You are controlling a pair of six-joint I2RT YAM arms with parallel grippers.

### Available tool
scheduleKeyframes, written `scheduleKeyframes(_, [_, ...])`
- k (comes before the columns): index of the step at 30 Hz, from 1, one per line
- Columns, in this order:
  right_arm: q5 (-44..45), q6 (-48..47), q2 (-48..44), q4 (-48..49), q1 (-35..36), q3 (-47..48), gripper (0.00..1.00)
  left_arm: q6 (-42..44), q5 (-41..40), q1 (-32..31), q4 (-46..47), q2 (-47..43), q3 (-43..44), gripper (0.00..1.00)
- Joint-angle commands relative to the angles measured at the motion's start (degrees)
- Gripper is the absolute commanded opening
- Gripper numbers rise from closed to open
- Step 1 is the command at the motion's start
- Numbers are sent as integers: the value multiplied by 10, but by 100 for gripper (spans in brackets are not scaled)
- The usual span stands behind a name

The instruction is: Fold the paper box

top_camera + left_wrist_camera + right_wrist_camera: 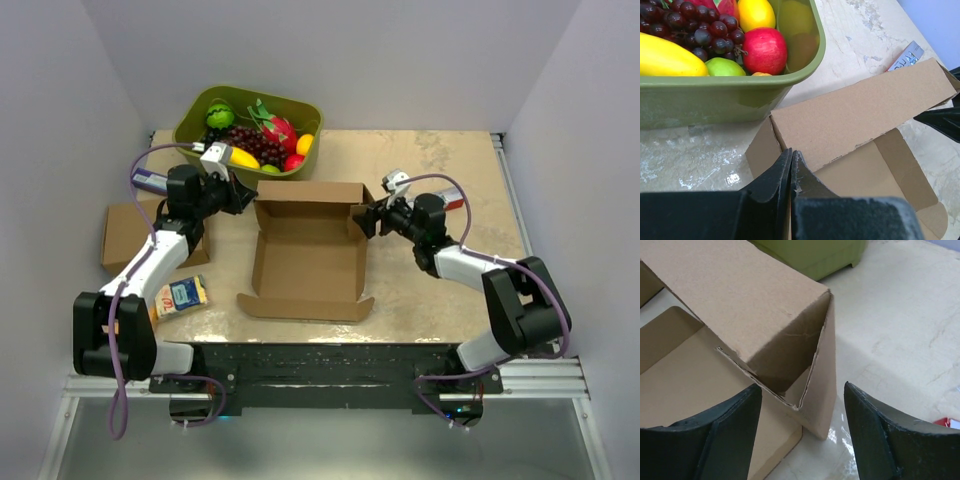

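The paper box (310, 262) lies open in the middle of the table, its back wall (860, 107) raised and its front flap flat. My left gripper (249, 200) is at the box's back left corner. Its fingers (790, 152) are shut, with a sliver of the left side wall between them. At the back right corner my right gripper (362, 220) is open. Its fingertips (802, 386) straddle the upright corner flap (822, 385) without touching it.
A green tub of fruit (248, 128) stands just behind the box's left end, close to my left gripper (715, 100). A second brown cardboard box (128, 235) lies at the left under my left arm. A small blue packet (182, 295) and a red-and-white pack (452, 195) lie nearby.
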Motion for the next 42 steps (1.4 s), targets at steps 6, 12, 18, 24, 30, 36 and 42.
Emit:
scheduleKeyframes(6, [-47,-35,54,47,10,57,64,21,-11,3,-143,46,-26,0])
scheduleKeyframes(12, [-38,-30,98,73,19,82,57,21,-6,3,-143,54,-23,0])
scheduleKeyframes(18, [-7,-2,130,121,32,96,49,21,1,3,-143,60,-25,0])
scheduleKeyframes(24, [15,9,165,145,38,125,54,23,2,3,-143,65,-23,0])
scheduleKeyframes(30, [39,15,187,146,38,149,39,23,6,3,-141,67,-22,0])
scheduleKeyframes(36, [95,33,187,136,45,159,6,17,29,4,-129,68,-26,0])
scheduleKeyframes(42, [191,17,169,52,75,177,0,5,87,-2,-99,61,-36,0])
